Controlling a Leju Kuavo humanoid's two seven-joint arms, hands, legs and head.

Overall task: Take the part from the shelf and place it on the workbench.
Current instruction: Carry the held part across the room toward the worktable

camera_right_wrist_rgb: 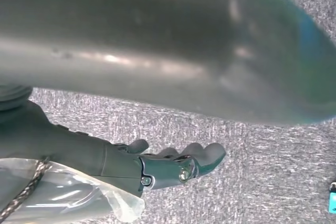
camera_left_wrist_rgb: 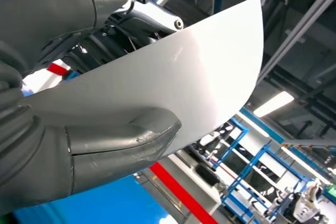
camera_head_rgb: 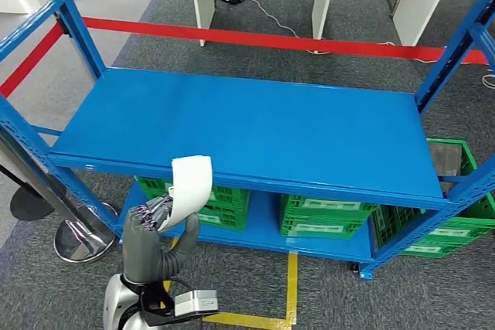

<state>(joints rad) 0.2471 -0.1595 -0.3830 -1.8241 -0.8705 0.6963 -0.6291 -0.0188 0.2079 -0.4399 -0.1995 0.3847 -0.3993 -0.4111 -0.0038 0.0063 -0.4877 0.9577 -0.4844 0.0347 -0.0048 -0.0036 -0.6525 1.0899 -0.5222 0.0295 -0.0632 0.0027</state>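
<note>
A white curved sheet-like part (camera_head_rgb: pixel 191 183) is held up by my left hand (camera_head_rgb: pixel 151 233) just in front of the blue shelf's front edge (camera_head_rgb: pixel 245 175). In the left wrist view the same white part (camera_left_wrist_rgb: pixel 190 72) is pinched between the thick grey thumb (camera_left_wrist_rgb: pixel 118 142) and the darker fingers (camera_left_wrist_rgb: pixel 118 30) behind it. My right hand (camera_right_wrist_rgb: pixel 158 163) hangs over grey carpet with its fingers stretched out and nothing in them.
The blue shelf's top board (camera_head_rgb: pixel 245 125) is bare. Green crates (camera_head_rgb: pixel 318 218) stand on its lower level, and another green crate (camera_head_rgb: pixel 461 191) sits at the right. A red barrier tape (camera_head_rgb: pixel 280 39) runs behind. A stanchion base (camera_head_rgb: pixel 76 239) stands at the left.
</note>
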